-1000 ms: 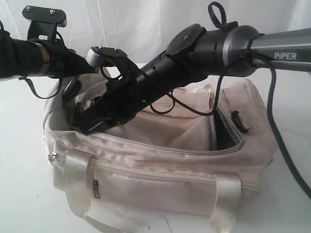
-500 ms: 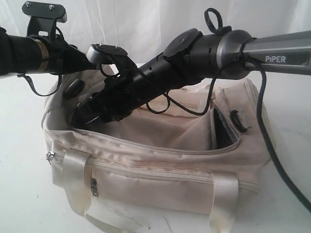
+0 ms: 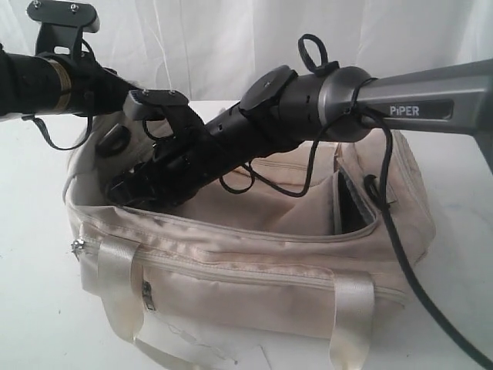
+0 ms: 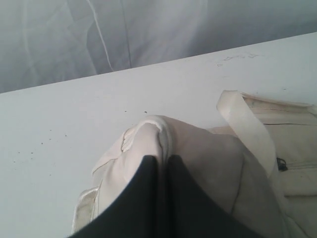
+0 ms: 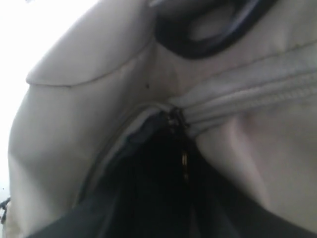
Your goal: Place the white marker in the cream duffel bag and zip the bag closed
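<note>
The cream duffel bag (image 3: pixel 254 270) stands with its top zip gaping open; the dark inside shows at the right end. The white marker is out of view. My left gripper (image 4: pixel 161 161) is shut on a fold of the bag's (image 4: pixel 208 158) fabric at its left end. My right gripper (image 3: pixel 123 189) reaches across low over the opening to that same left end. In the right wrist view its dark fingers are part open around the zipper pull (image 5: pixel 184 159), which hangs from the slider (image 5: pixel 176 118). A closed stretch of zip runs away from the slider.
The bag rests on a white table (image 3: pixel 38 308) with white cloth behind. Glossy webbing handles (image 3: pixel 350 316) hang down the front side, and one handle (image 4: pixel 247 129) lies beside my left gripper. A black clip ring (image 5: pixel 213 44) sits on the bag above the zip. The right arm's cable (image 3: pixel 400 254) drapes over the bag's right end.
The right arm has shifted left and a little downward. The bag's left end has been drawn along with it and its rim sits higher.
</note>
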Tool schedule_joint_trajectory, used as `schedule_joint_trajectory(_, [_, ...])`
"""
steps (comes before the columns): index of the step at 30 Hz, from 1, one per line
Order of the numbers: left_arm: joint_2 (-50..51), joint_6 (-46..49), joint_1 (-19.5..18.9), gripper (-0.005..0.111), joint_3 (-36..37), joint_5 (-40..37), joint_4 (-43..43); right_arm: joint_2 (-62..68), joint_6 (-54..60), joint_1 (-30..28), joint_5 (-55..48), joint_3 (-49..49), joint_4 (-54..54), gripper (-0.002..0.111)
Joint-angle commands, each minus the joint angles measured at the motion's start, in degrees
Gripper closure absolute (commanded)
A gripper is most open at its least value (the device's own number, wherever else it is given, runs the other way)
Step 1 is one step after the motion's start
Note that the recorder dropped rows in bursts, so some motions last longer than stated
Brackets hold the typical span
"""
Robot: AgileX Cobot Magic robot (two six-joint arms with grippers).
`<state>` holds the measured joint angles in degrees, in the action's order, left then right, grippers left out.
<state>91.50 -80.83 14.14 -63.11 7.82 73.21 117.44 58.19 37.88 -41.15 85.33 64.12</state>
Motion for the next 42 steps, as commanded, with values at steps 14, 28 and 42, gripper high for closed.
schedule_joint_trajectory(14, [-1.47, -0.26, 0.23, 0.107, -0.3, 1.37, 0.54, -5.24, -0.63, 0.84, -4.09, 0.82, -6.95, 0.108])
schedule_joint_trajectory(28, [-1.47, -0.23, 0.23, 0.107, -0.3, 1.15, 0.54, -10.79, -10.39, 0.6, -9.56, 0.82, -20.47, 0.108])
schedule_joint_trajectory(42, [-0.75, 0.21, 0.23, 0.107, -0.3, -2.27, 0.66, -11.73, -11.97, 2.09, -19.6, 0.62, -17.27, 0.108])
